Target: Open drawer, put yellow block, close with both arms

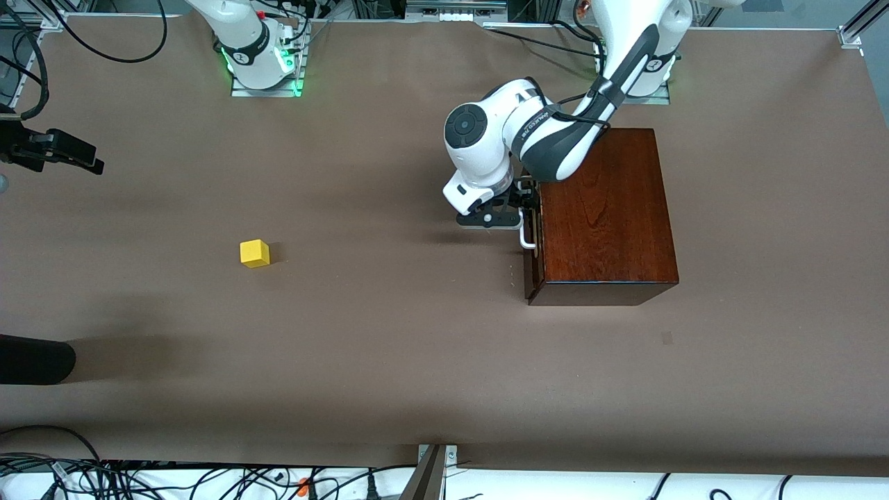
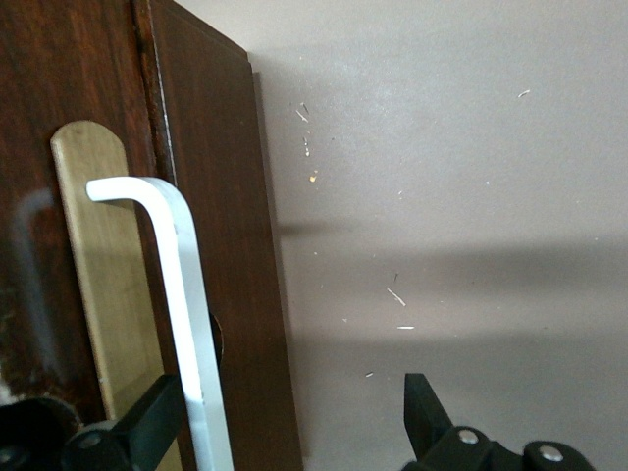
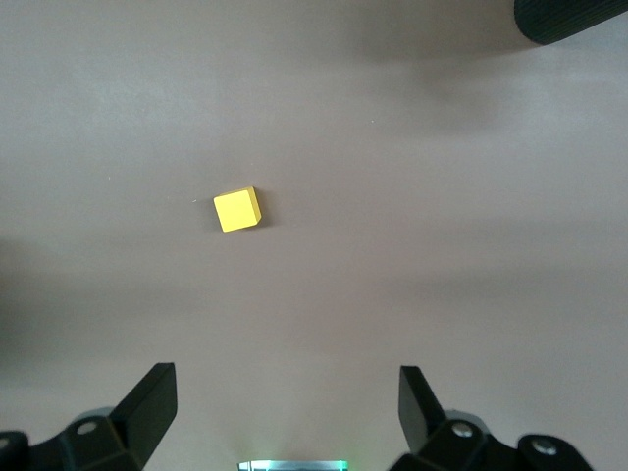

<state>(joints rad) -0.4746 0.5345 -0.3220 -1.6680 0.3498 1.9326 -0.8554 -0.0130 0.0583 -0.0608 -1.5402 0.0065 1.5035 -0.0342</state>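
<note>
Wood box (image 1: 604, 215) sits right of centre, its drawer (image 2: 211, 245) closed and mostly hidden. Left pincer (image 2: 294, 417) straddles the white handle (image 2: 186, 294), fingers apart. Right pincer (image 3: 285, 412), spread, hovers high, away from the yellow block (image 1: 255, 253), centre-left on the surface (image 1: 389, 347).

Left arm (image 1: 555, 135): reaches from base at top of front view, elbow bent, wrist turned sideways. Left gripper (image 1: 526, 208) low, at handle (image 1: 528, 239) level; fingers (image 2: 147, 422) spread apart, one on each side of bar, not clamped.

Right arm (image 1: 243, 42): only base, lower link and gripper visible in front view, green base light on; arm waits. Right gripper (image 3: 285, 412) points straight down over table, high up; fingers (image 3: 152, 402) wide apart, nothing between them.
</note>
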